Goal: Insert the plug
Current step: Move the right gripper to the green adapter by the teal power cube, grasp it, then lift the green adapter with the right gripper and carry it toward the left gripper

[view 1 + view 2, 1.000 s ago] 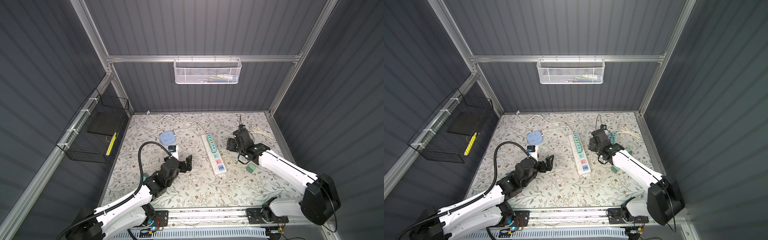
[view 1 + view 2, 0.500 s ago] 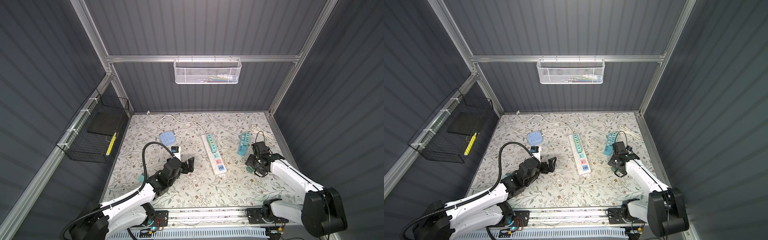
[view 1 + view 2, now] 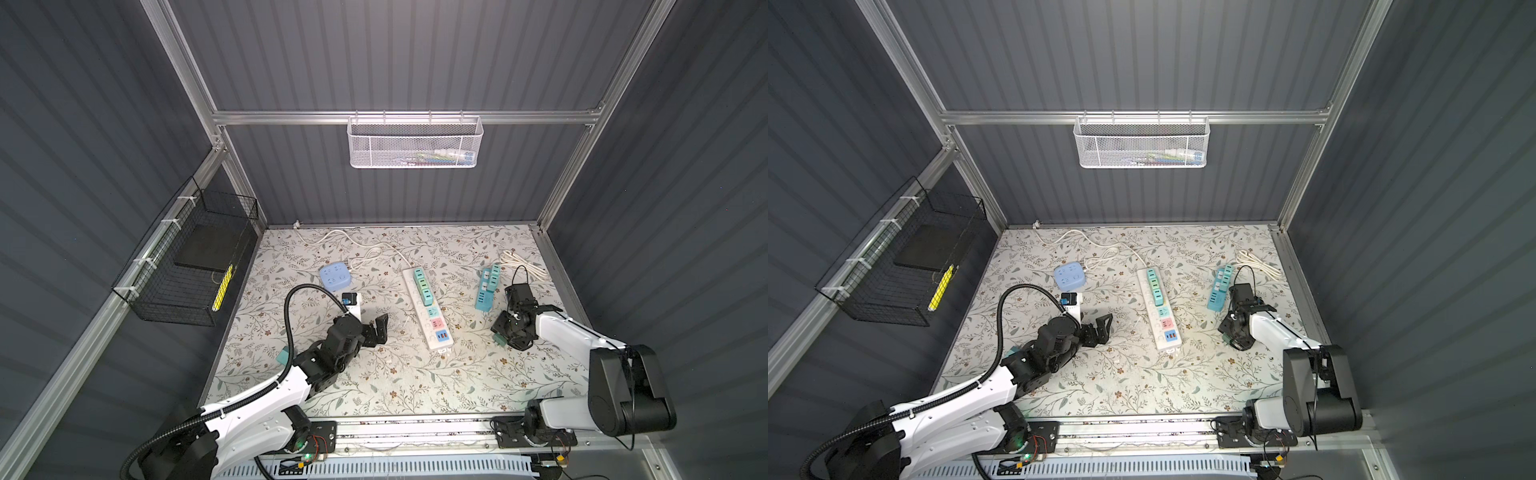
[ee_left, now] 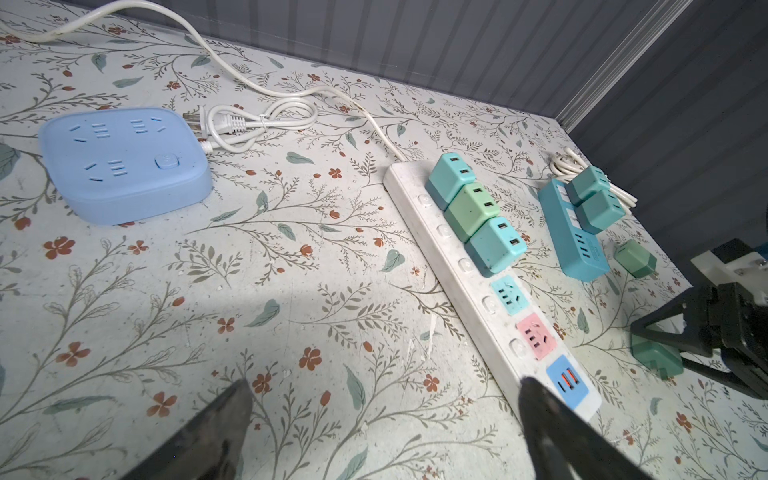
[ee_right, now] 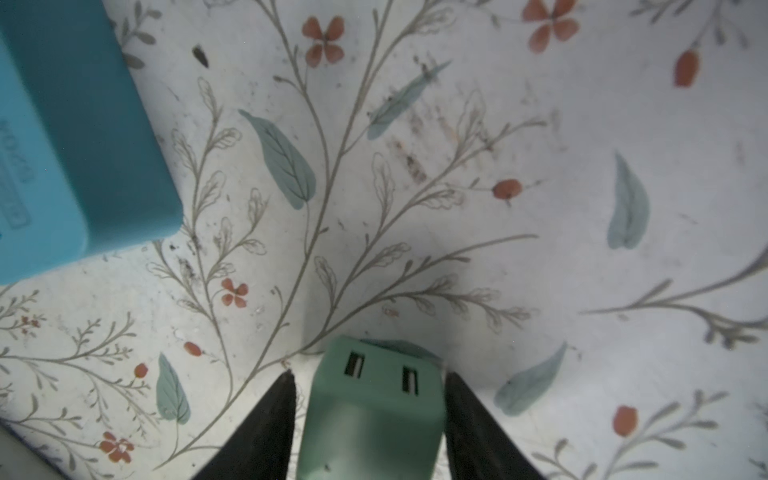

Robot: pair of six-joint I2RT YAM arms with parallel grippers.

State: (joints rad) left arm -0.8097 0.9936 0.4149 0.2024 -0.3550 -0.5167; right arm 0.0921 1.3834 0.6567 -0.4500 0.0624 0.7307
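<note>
Right gripper point(image 5: 368, 374) points down at the floral mat point(image 5: 498, 166) on the near right side, with its jaws straddling the green plug point(image 5: 374, 415). One finger point(image 5: 469, 415) lies against the plug's side and the other point(image 5: 270, 419) stands a sliver off it, so the jaws are not clamped. The plug lies on the mat just beside the near end of the teal power strip point(image 5: 62, 145), and its two slots show in the right wrist view.

On the near left, the left gripper point(image 4: 382, 390) has its jaws spread wide and holds nothing. It faces the mat beside the near end of the white power strip point(image 4: 469, 291). Its fingertips do not touch the mat.

The white strip runs away from the robot down the middle of the mat. Its near sockets are free: a blue USB block point(image 4: 567, 380), then a pink socket point(image 4: 536, 336), then a teal socket point(image 4: 509, 297). Past these, three plugs point(image 4: 471, 205) sit in a row, touching one another.

To the right of it, the teal strip carries two plugs point(image 4: 594, 197) at its far end, and a loose green plug point(image 4: 635, 257) lies near its near end.

Farther left rests a blue square socket block point(image 4: 120, 162), with a coiled white cable point(image 4: 249, 122) just beyond it.

On the back wall a white mesh basket point(image 3: 415, 143) hangs from the rail, and a black wire basket point(image 3: 187, 266) hangs on the left wall.
</note>
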